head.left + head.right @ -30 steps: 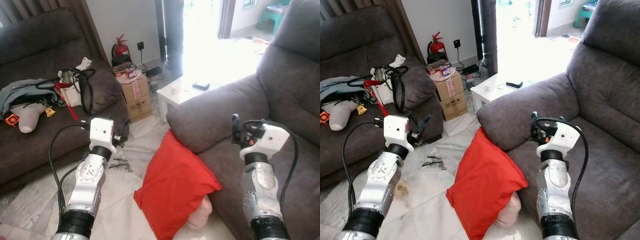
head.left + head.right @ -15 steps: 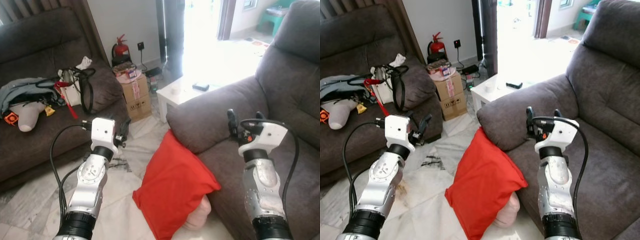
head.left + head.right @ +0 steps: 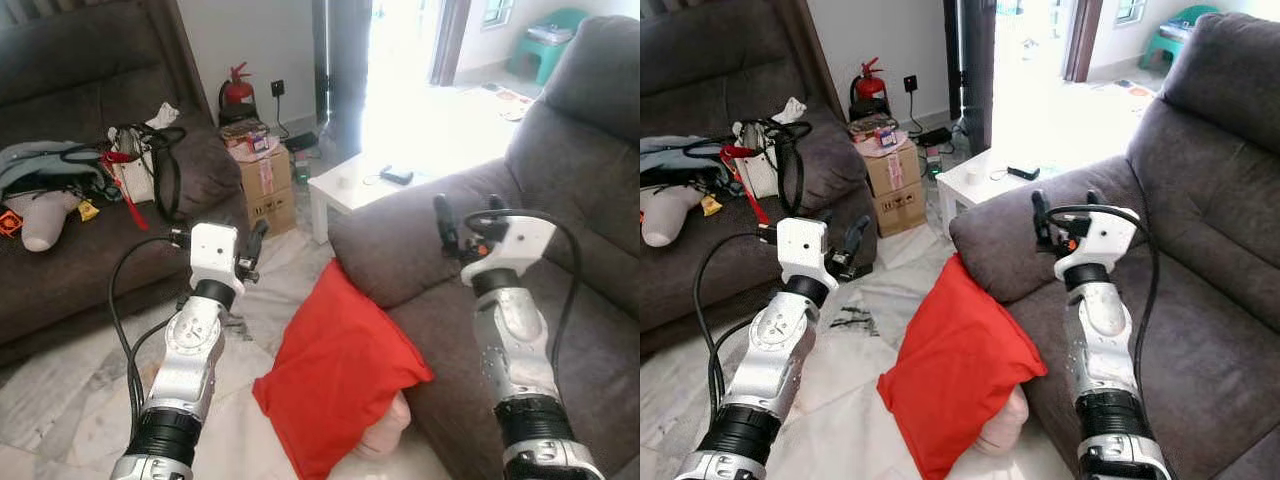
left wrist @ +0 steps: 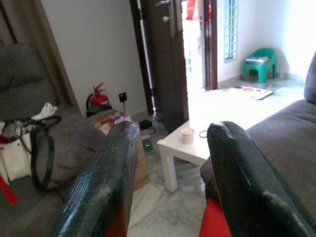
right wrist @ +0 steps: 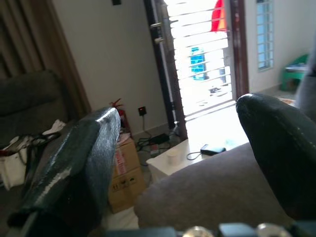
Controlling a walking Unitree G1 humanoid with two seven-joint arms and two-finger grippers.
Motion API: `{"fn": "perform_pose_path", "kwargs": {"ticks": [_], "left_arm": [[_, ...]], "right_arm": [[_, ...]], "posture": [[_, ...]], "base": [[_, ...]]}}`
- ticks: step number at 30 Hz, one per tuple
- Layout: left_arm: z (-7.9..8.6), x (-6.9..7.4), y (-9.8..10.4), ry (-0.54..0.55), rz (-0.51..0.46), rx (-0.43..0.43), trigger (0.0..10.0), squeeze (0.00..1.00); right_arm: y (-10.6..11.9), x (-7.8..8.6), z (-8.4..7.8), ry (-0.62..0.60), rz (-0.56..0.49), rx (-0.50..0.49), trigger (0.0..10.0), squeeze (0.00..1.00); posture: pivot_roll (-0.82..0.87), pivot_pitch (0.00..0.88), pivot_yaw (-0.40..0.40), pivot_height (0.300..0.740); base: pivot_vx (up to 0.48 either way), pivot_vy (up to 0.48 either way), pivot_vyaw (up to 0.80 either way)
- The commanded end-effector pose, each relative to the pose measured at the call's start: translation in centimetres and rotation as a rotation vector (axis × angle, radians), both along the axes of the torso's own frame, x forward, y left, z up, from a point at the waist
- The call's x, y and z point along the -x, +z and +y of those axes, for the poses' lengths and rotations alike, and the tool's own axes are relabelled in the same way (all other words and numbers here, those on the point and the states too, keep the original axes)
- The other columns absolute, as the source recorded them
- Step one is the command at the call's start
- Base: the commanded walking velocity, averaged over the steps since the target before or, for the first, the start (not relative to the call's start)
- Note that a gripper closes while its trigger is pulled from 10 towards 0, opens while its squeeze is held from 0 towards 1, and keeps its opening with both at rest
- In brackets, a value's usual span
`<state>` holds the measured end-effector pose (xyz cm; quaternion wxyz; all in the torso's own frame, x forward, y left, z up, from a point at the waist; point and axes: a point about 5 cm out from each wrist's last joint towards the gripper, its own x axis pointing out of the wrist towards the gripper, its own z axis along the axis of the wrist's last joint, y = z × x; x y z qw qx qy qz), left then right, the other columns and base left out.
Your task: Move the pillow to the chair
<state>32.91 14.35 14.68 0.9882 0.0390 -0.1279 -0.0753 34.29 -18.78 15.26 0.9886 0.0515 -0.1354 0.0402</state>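
A red pillow (image 3: 340,375) stands tilted on the floor, leaning against the front of the grey armchair (image 3: 570,210) below its armrest (image 3: 400,235). A pale pink cushion (image 3: 385,438) peeks out under its lower corner. My left gripper (image 3: 254,248) hangs open above the floor, up and left of the pillow and apart from it. My right gripper (image 3: 466,213) stands open over the armrest, to the upper right of the pillow. Through the left wrist view's fingers (image 4: 106,177) a red corner of the pillow (image 4: 215,222) shows below. Nothing lies between the right wrist view's fingers (image 5: 84,158).
A low white table (image 3: 350,185) stands beyond the armrest, cardboard boxes (image 3: 265,175) and a red fire extinguisher (image 3: 237,95) to its left. A dark sofa (image 3: 70,270) on the left holds bags (image 3: 140,170) and clothes. Marble floor (image 3: 80,400) lies open before me.
The right gripper has risen a little and has shifted left over the armrest. The view has shifted slightly. The red pillow has stayed put.
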Motion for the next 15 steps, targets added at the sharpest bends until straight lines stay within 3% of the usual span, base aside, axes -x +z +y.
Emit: {"fn": "perform_pose_path", "kwargs": {"ticks": [1, 15], "left_arm": [[-0.1, -0.3, 0.6, 0.005, -0.019, -0.014, 10.0, 0.0], [0.4, 0.3, -0.3, 0.01, 0.009, -0.043, 10.0, 0.0]], "right_arm": [[0.1, -0.3, 0.3, 0.009, 0.004, -0.003, 10.0, 0.0], [-1.9, 1.2, 0.1, -0.017, 0.043, -0.003, 10.0, 0.0]], "posture": [[-0.06, 0.0, 0.031, 0.74], [-0.06, 0.0, 0.057, 0.74]], "base": [[0.0, 0.0, 0.0], [0.0, 0.0, 0.0]]}}
